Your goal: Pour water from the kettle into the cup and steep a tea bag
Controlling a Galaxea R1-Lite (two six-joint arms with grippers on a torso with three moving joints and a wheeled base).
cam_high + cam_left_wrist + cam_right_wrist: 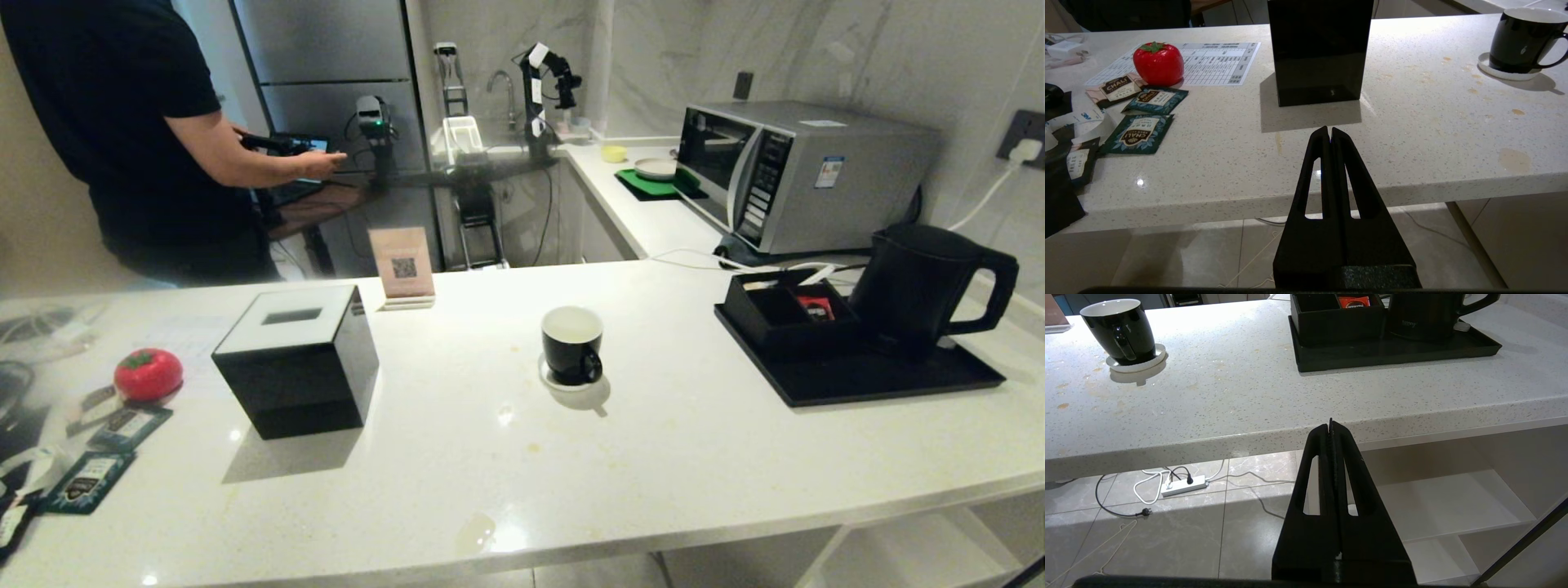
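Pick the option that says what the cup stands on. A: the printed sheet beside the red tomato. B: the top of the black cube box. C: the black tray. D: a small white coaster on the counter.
D: the cup stands on a small white coaster on the counter, apart from the black tray that holds the kettle.

A kitchen lies before me: a pale stone worktop (669,457) with a microwave (804,175) far right, a sink tap (502,90) at the far wall, marble-look walls behind.
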